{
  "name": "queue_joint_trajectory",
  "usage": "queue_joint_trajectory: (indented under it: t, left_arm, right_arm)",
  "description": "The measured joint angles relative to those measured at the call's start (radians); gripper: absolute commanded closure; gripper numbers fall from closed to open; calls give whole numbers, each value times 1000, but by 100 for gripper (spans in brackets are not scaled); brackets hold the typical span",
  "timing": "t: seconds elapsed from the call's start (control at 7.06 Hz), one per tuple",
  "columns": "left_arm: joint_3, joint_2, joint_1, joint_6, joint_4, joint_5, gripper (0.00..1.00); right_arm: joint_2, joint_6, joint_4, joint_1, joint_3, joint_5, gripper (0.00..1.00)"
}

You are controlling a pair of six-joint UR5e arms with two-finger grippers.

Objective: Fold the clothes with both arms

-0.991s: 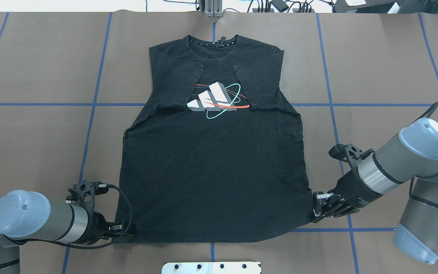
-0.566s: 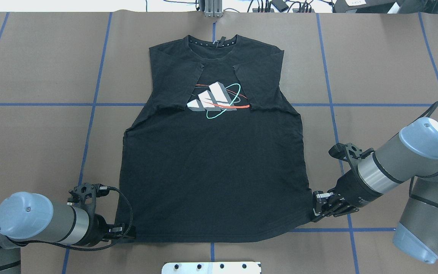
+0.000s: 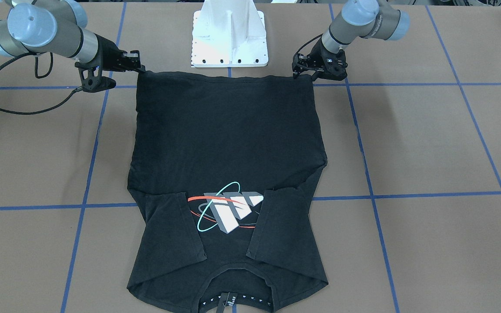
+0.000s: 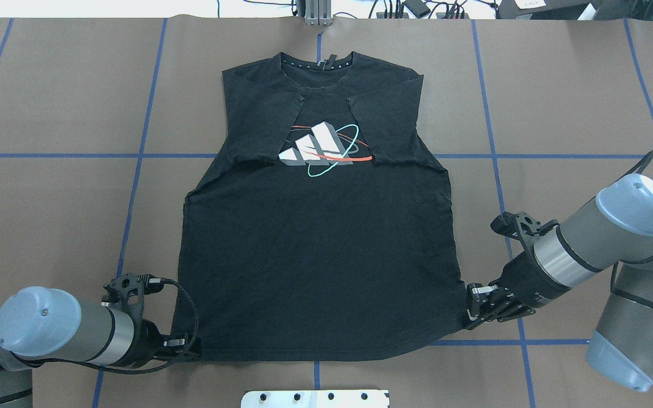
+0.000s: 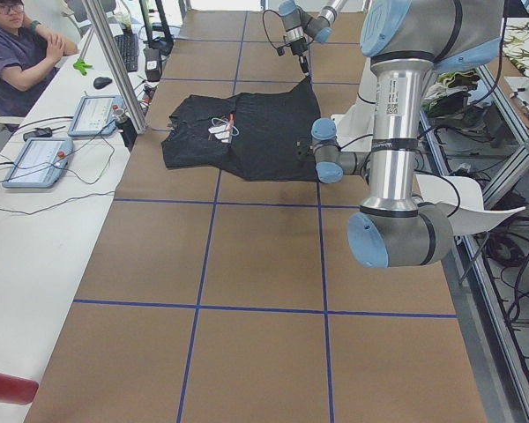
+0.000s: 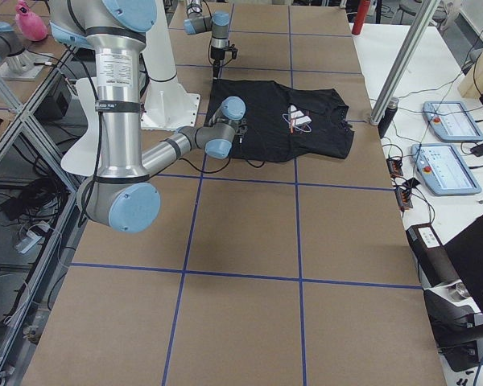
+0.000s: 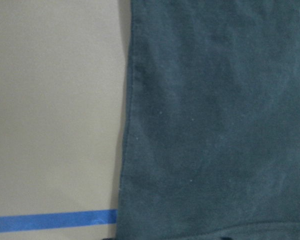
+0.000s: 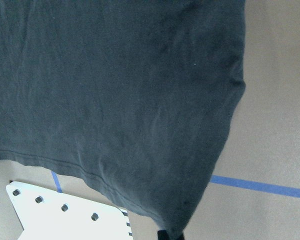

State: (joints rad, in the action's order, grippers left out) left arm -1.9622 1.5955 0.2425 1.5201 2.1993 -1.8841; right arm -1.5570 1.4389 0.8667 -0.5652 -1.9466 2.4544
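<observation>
One flat matte-black T-shirt (image 4: pixel 315 260), right claw (image 4: pixel 469 310) clamped on hem corner, left claw (image 4: pixel 189 346) grip unclear.

You've got a black T-shirt (image 4: pixel 315 260) on a brown table (image 4: pixel 49 226).
Its chest print (image 4: pixel 321 148): white slanted bars, red-orange and teal ellipses. Blue tape lines (image 4: pixel 132 192) grid the table around the T-shirt; left arm (image 4: pixel 85 334) and right arm (image 4: pixel 576 252) silver-grey, light blue caps.

Inventory: one T-shirt (image 4: pixel 315 255); two robot arms, left arm (image 4: pixel 77 337) and right arm (image 4: pixel 581 255); two grippers, left gripper (image 4: pixel 189 348) and right gripper (image 4: pixel 471 311), one at each hem corner of the T-shirt. One white pedestal base (image 3: pixel 229 39) stands near the T-shirt's hem. One person (image 5: pixel 18 53) sits beyond its collar end.
</observation>
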Motion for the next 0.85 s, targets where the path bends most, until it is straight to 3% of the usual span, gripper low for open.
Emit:
queue_joint_trajectory:
  t: [0.28, 0.85]
  left_arm:
    - [-4, 0, 1, 5, 0, -1, 100]
    - [-45, -9, 14, 8, -6, -6, 100]
  right_arm:
    - [0, 0, 0, -1, 0, 0, 100]
    - [-3, 0, 0, -4, -2, 16, 100]
